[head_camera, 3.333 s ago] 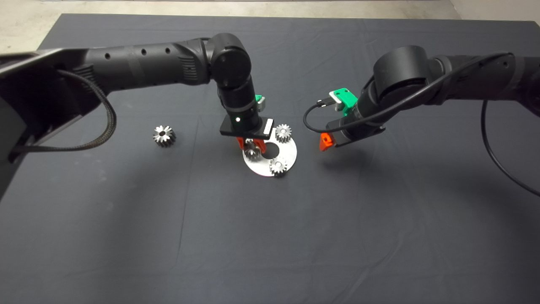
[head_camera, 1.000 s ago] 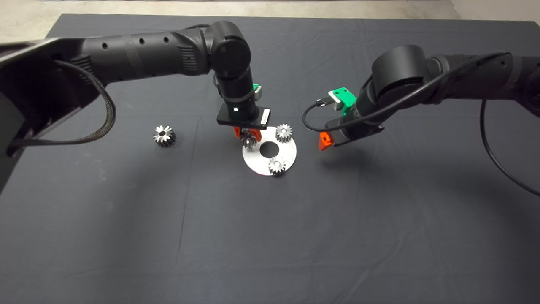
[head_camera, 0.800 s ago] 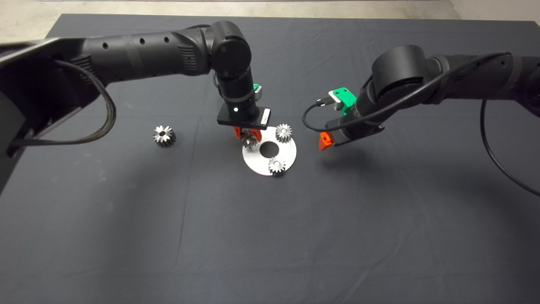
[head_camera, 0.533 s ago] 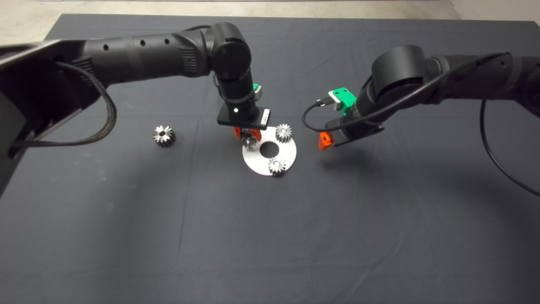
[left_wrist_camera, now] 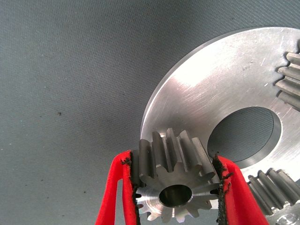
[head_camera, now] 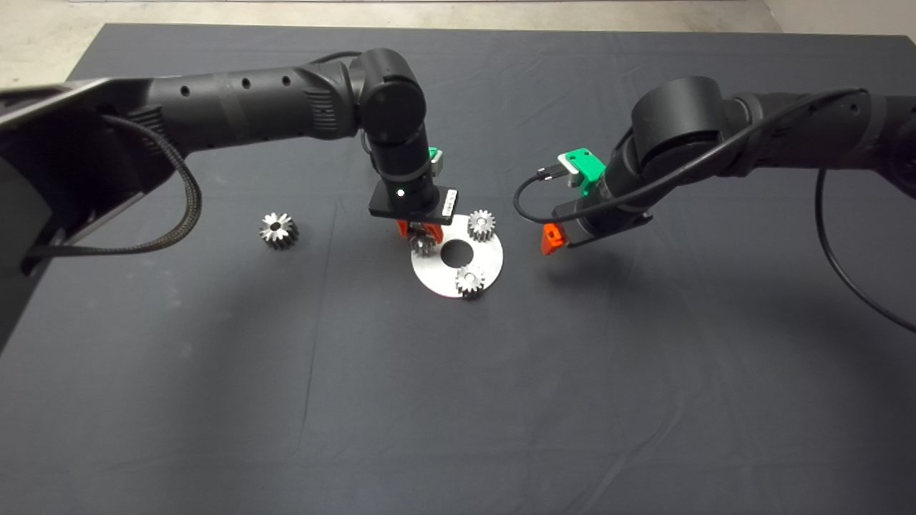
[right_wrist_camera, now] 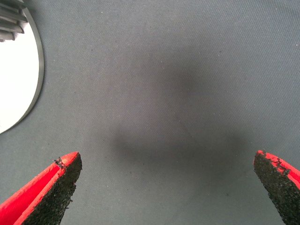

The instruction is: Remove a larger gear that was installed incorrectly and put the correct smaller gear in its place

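The left tool (head_camera: 420,232) is clamping a smaller gear (head_camera: 422,244) at the round plate's (head_camera: 488,266) nine o'clock edge, presumably to seat it; the larger gear (head_camera: 278,230) is lying discarded on the counter (head_camera: 215,372), well apart at nine o'clock. The left wrist view is showing both pads (left_wrist_camera: 132,180) gripping the gear's teeth. The right tool (right_wrist_camera: 166,187) is hanging wide open beside the plate, idle.

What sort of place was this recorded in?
Probably a robotics lab bench: a dark mat over a table, bare concrete floor beyond, and a round metal plate with gears. The left gripper holds a smaller gear.
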